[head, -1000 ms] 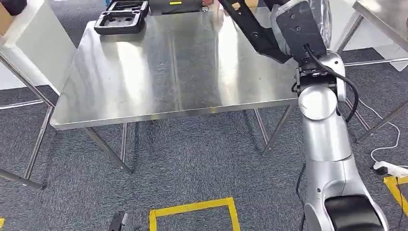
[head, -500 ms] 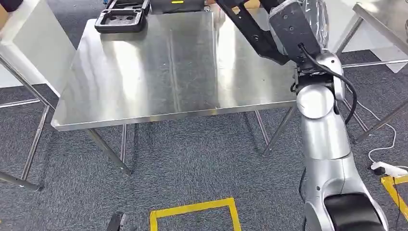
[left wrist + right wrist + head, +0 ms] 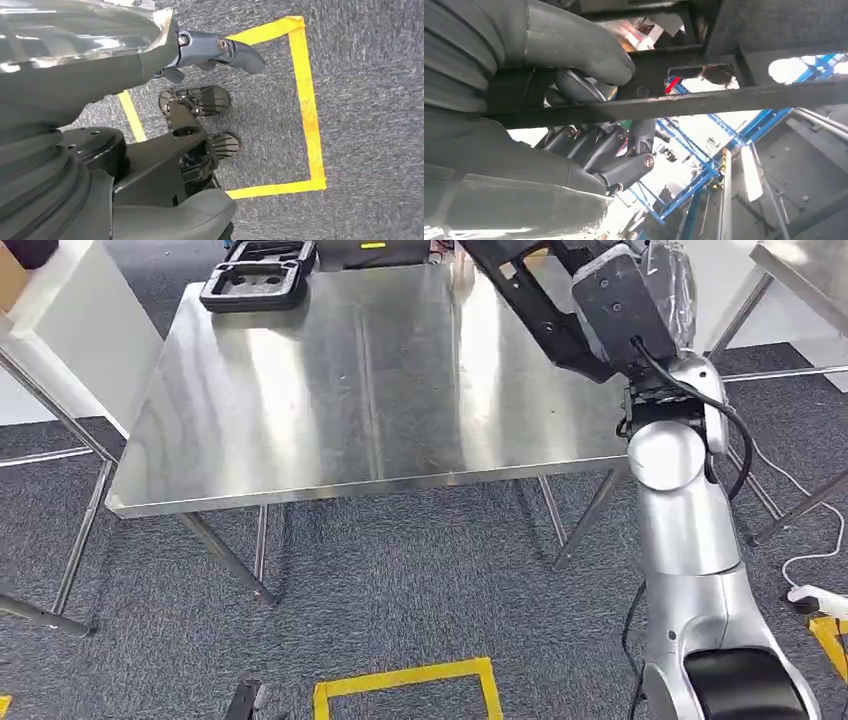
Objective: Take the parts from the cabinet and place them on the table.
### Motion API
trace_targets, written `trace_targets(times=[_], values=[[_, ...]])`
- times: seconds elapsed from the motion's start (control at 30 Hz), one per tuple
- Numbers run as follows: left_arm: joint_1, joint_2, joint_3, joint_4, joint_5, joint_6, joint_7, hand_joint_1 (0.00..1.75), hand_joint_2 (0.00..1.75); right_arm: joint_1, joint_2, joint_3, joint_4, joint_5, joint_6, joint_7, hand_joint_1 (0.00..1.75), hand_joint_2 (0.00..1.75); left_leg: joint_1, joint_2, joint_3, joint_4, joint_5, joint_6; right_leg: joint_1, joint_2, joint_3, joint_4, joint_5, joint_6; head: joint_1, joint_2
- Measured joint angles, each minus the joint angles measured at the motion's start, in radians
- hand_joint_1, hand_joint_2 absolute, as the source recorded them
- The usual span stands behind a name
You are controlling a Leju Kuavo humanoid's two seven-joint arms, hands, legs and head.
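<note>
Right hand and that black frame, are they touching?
Touching. The right wrist view shows the right hand closed around a bar of the black frame, thumb on one side, fingers on the other.

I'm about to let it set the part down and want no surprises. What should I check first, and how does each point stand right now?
1. Right robot hand wraps a bar of the black part: ok.
2. Steel table bare below the part: ok.
3. Black tray sits at the far left corner, well apart from the part: ok.
4. Left robot hand hangs over the carpet, holding nothing: ok.
5. Gap between the part and the tabletop: cannot tell.
</note>
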Motion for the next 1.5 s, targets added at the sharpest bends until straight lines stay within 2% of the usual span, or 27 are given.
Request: trace_targets(times=[0.03, 0.1, 0.13, 0.17, 0.23, 0.3, 0.4, 0.43, 0.5, 0.57, 0.63, 0.67, 0.73, 0.8, 0.83, 0.87, 0.9, 1.0, 1.07, 1.13, 1.17, 1.23, 1.3, 1.33, 1.43, 1.47, 1.5], values=[[0.000, -0.001, 0.000, 0.000, 0.000, 0.000, 0.000, 0.00, 1.75, 0.000, 0.001, 0.000, 0.000, 0.000, 0.000, 0.000, 1.75, 1.75, 0.003, 0.002, -0.023, 0.053, -0.027, -0.007, 0.000, 0.000, 0.004, 0.000, -0.002, -0.008, -0.007, 0.000], [0.001, 0.000, 0.000, 0.000, 0.000, 0.000, 0.000, 0.00, 1.75, 0.000, 0.002, 0.001, 0.000, 0.000, 0.000, 0.000, 1.75, 1.75, 0.011, 0.006, -0.110, 0.215, -0.093, -0.018, 0.002, 0.000, 0.006, 0.001, -0.007, -0.015, -0.007, 0.000], [0.001, 0.000, 0.000, 0.000, 0.000, 0.000, 0.000, 0.00, 1.75, 0.001, 0.002, 0.001, 0.002, 0.000, 0.000, 0.000, 1.75, 1.75, 0.013, 0.007, -0.151, 0.280, -0.106, -0.021, 0.003, 0.000, 0.006, 0.001, -0.008, -0.016, -0.006, 0.000], [0.002, 0.000, 0.000, 0.000, 0.000, 0.000, 0.000, 0.00, 1.75, 0.001, 0.002, 0.001, 0.003, 0.000, 0.000, 0.000, 1.75, 1.75, 0.015, 0.007, -0.166, 0.288, -0.093, -0.021, 0.004, 0.001, 0.007, 0.001, -0.009, -0.017, -0.006, 0.000], [0.002, 0.000, 0.000, 0.000, 0.000, 0.000, 0.000, 0.00, 1.75, 0.001, 0.002, 0.001, 0.003, 0.000, 0.000, 0.000, 1.75, 1.75, 0.016, 0.009, -0.126, 0.175, -0.008, -0.017, 0.004, 0.003, 0.014, 0.001, -0.014, -0.016, -0.006, 0.000], [0.002, 0.000, -0.001, 0.000, 0.003, 0.002, 0.000, 0.00, 1.75, 0.000, 0.004, 0.001, 0.003, 0.000, 0.000, 0.000, 1.75, 1.75, 0.015, 0.011, -0.039, -0.007, 0.074, -0.002, 0.005, 0.003, 0.026, -0.001, -0.022, -0.012, -0.007, 0.000], [0.000, 0.002, -0.003, -0.001, 0.003, 0.003, 0.003, 0.00, 1.75, -0.005, 0.004, 0.001, 0.003, 0.001, 0.001, 0.000, 1.75, 1.75, -0.001, 0.010, -0.021, -0.034, 0.041, 0.019, 0.007, 0.002, 0.031, -0.013, -0.026, 0.005, -0.007, 0.000], [0.001, 0.002, -0.003, -0.001, 0.004, 0.005, 0.004, 0.00, 1.75, -0.003, 0.004, 0.001, 0.004, 0.002, 0.002, 0.000, 1.75, 1.75, -0.001, 0.010, -0.014, -0.046, 0.041, 0.029, 0.016, 0.002, 0.037, 0.007, -0.007, 0.020, -0.005, 0.000], [0.002, 0.002, -0.005, -0.001, 0.005, 0.010, 0.006, 0.00, 1.75, -0.004, 0.002, -0.001, 0.005, 0.005, 0.002, 0.000, 1.75, 1.75, 0.004, 0.008, 0.026, -0.060, 0.047, 0.041, 0.012, 0.001, 0.029, 0.026, -0.027, 0.024, -0.004, 0.000], [0.001, 0.002, -0.010, -0.001, 0.006, 0.011, 0.007, 0.00, 1.75, -0.009, 0.001, -0.001, 0.005, 0.005, 0.002, -0.001, 1.75, 1.75, 0.004, 0.008, 0.031, -0.058, 0.046, 0.047, 0.011, 0.001, -0.027, 0.131, -0.070, 0.017, 0.000, 0.000], [0.002, 0.000, -0.011, -0.001, 0.013, 0.012, 0.010, 0.00, 1.75, -0.001, -0.003, -0.001, 0.007, 0.008, 0.005, -0.001, 1.75, 1.75, 0.003, 0.006, 0.033, -0.057, 0.040, 0.050, 0.012, 0.001, -0.116, 0.272, -0.117, 0.019, 0.002, 0.000], [0.004, 0.000, -0.011, -0.001, 0.015, 0.012, 0.011, 0.00, 1.75, 0.003, -0.004, -0.001, 0.008, 0.011, 0.009, -0.001, 1.75, 1.75, 0.003, 0.005, 0.035, -0.056, 0.037, 0.048, 0.011, 0.001, -0.141, 0.296, -0.117, 0.025, 0.003, 0.000], [0.006, -0.001, -0.013, -0.001, 0.016, 0.012, 0.014, 0.00, 1.75, 0.007, -0.005, -0.001, 0.008, 0.017, 0.012, -0.001, 1.75, 1.75, 0.004, 0.002, 0.042, -0.051, 0.026, 0.043, 0.008, 0.001, -0.116, 0.200, -0.058, 0.051, 0.005, 0.000], [0.006, -0.001, -0.017, -0.001, 0.018, 0.012, 0.014, 0.00, 1.75, 0.006, -0.005, -0.001, 0.008, 0.018, 0.013, -0.001, 1.75, 1.75, 0.007, 0.000, 0.054, -0.042, 0.008, 0.032, 0.002, -0.001, -0.037, 0.011, 0.033, 0.062, 0.006, 0.000], [0.005, 0.000, -0.018, -0.001, 0.022, 0.012, 0.015, 0.00, 1.75, 0.007, -0.005, -0.001, 0.010, 0.020, 0.016, -0.001, 1.75, 1.75, 0.003, -0.001, 0.056, -0.039, 0.001, 0.024, 0.010, -0.002, -0.041, 0.002, 0.023, 0.050, 0.007, 0.000], [0.004, 0.000, -0.019, -0.001, 0.024, 0.012, 0.016, 0.00, 1.75, 0.005, -0.005, 0.000, 0.011, 0.026, 0.018, -0.001, 1.75, 1.75, 0.000, 0.000, 0.050, -0.037, -0.003, 0.019, 0.018, -0.004, -0.033, -0.007, 0.005, 0.026, 0.009, 0.000], [0.005, 0.000, -0.021, -0.001, 0.026, 0.012, 0.016, 0.00, 1.75, 0.009, -0.005, 0.000, 0.011, 0.037, 0.018, 0.002, 1.75, 1.75, -0.001, 0.001, 0.048, -0.037, -0.006, 0.015, 0.015, -0.001, -0.026, -0.001, 0.021, 0.014, 0.007, 0.000], [0.006, 0.003, -0.027, -0.002, 0.033, 0.012, 0.017, 0.00, 1.75, 0.011, -0.005, 0.000, 0.022, 0.072, 0.016, 0.016, 1.75, 1.75, 0.004, 0.006, 0.045, -0.016, -0.020, 0.004, 0.005, 0.002, -0.013, -0.002, 0.014, 0.000, 0.002, 0.000], [0.004, 0.003, -0.029, -0.002, 0.035, 0.012, 0.017, 0.00, 1.75, 0.008, -0.004, -0.001, 0.028, 0.080, 0.014, 0.018, 1.75, 1.75, 0.009, 0.008, -0.017, 0.094, -0.040, -0.010, 0.006, 0.002, -0.005, -0.001, 0.004, -0.013, -0.004, 0.000], [0.006, 0.003, -0.031, -0.002, 0.036, 0.012, 0.017, 0.00, 1.75, 0.010, -0.003, 0.000, 0.035, 0.086, 0.013, 0.018, 1.75, 1.75, 0.012, 0.009, -0.117, 0.242, -0.107, -0.019, 0.010, 0.002, 0.002, -0.001, -0.005, -0.024, -0.004, 0.000], [0.007, 0.003, -0.033, -0.002, 0.036, 0.012, 0.017, 0.00, 1.75, 0.012, -0.003, 0.000, 0.041, 0.090, 0.013, 0.019, 1.75, 1.75, 0.012, 0.010, -0.152, 0.278, -0.114, -0.019, 0.012, 0.004, 0.007, -0.001, -0.011, -0.023, -0.005, 0.000], [0.007, 0.003, -0.036, -0.002, 0.036, 0.012, 0.018, 0.00, 1.75, 0.015, -0.003, -0.001, 0.050, 0.094, 0.013, 0.020, 1.75, 1.75, 0.012, 0.010, -0.146, 0.211, -0.048, -0.011, 0.017, 0.006, 0.023, -0.001, -0.023, -0.023, -0.005, 0.000], [0.007, 0.004, -0.041, -0.002, 0.036, 0.012, 0.018, 0.00, 1.75, 0.014, -0.003, -0.001, 0.056, 0.111, 0.013, 0.020, 1.75, 1.75, 0.006, 0.010, -0.065, 0.019, 0.076, 0.014, 0.024, 0.006, 0.048, -0.002, -0.038, -0.023, -0.005, 0.000], [0.006, 0.009, -0.042, -0.002, 0.036, 0.012, 0.019, 0.00, 1.75, 0.014, -0.003, -0.002, 0.060, 0.119, 0.013, 0.020, 1.75, 1.75, 0.001, 0.014, -0.042, -0.022, 0.074, 0.030, 0.020, 0.005, 0.057, -0.010, -0.044, -0.021, -0.001, 0.000], [0.005, 0.011, -0.045, -0.003, 0.037, 0.013, 0.022, 0.00, 1.75, 0.014, -0.003, -0.004, 0.069, 0.129, 0.012, 0.021, 1.75, 1.75, -0.018, 0.009, -0.021, -0.058, 0.063, 0.046, 0.016, 0.004, 0.068, -0.009, -0.034, 0.000, -0.005, 0.000], [0.006, 0.011, -0.046, -0.003, 0.037, 0.013, 0.023, 0.00, 1.75, 0.016, -0.003, -0.005, 0.072, 0.138, 0.012, 0.023, 1.75, 1.75, -0.021, 0.011, -0.013, -0.067, 0.059, 0.056, 0.021, 0.004, 0.073, -0.008, -0.023, 0.017, -0.003, 0.000], [0.005, 0.011, -0.047, -0.003, 0.037, 0.013, 0.023, 0.00, 1.75, 0.015, -0.005, -0.005, 0.074, 0.146, 0.012, 0.024, 1.75, 1.75, -0.016, 0.008, 0.020, -0.079, 0.067, 0.063, 0.028, 0.004, 0.072, -0.007, -0.029, 0.016, -0.002, 0.000]])
